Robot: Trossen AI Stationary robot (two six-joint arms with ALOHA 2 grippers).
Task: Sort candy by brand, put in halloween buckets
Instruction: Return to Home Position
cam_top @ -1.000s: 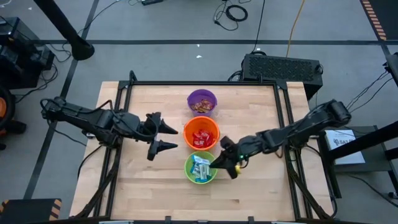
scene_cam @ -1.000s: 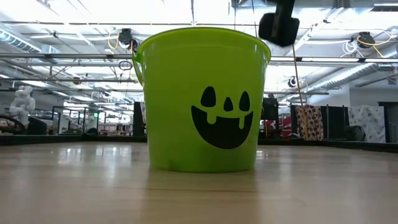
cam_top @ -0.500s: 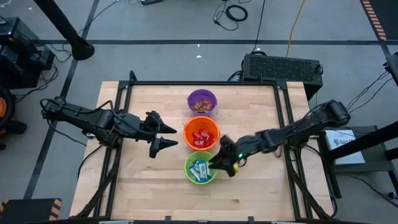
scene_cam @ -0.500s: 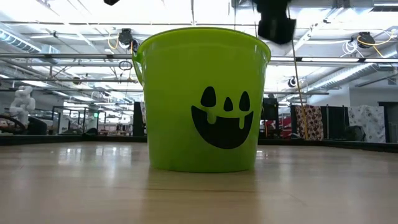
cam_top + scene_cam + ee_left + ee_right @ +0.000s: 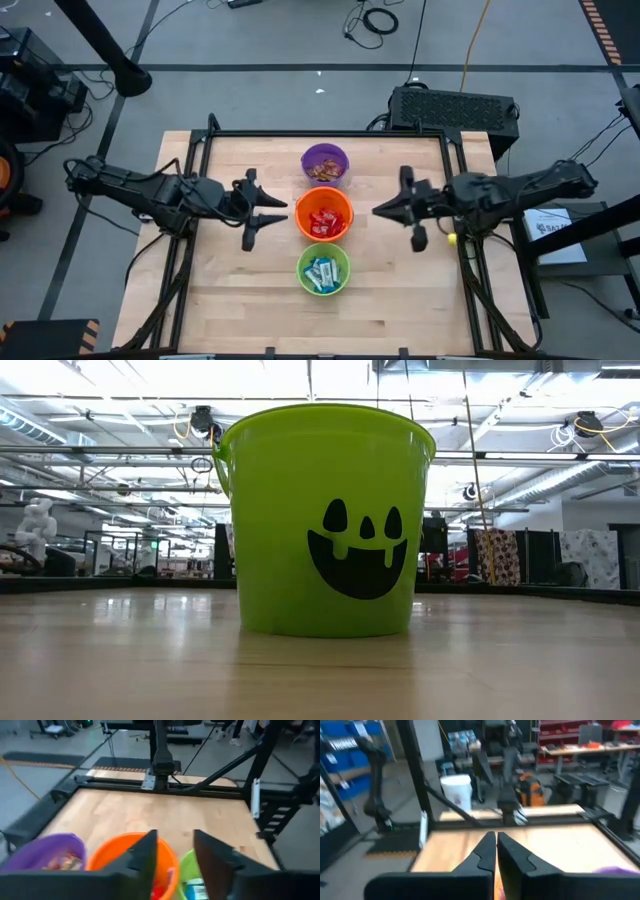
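Note:
Three halloween buckets stand in a row down the table's middle: purple (image 5: 325,160) farthest, orange (image 5: 323,213) in the middle, green (image 5: 323,270) nearest. The green one fills the low view as a light green bucket (image 5: 325,520) with a black face. Candy lies inside each: brownish bars (image 5: 323,172), red bars (image 5: 322,222), blue-and-white bars (image 5: 321,273). My left gripper (image 5: 278,210) hovers left of the orange bucket, open and empty (image 5: 175,840). My right gripper (image 5: 380,211) hovers to that bucket's right, shut on nothing (image 5: 496,840).
A black frame rail (image 5: 330,134) borders the wooden table top (image 5: 240,300) on its far side and both sides. A black box (image 5: 455,108) sits beyond the far right corner. Bare wood lies left, right and in front of the buckets.
My right gripper has risen from the green bucket's right rim and drawn back toward the table's right edge, rolling as it went; it has left the low view. My left gripper has stayed in place, rolled a little, and its fingers have come closer together.

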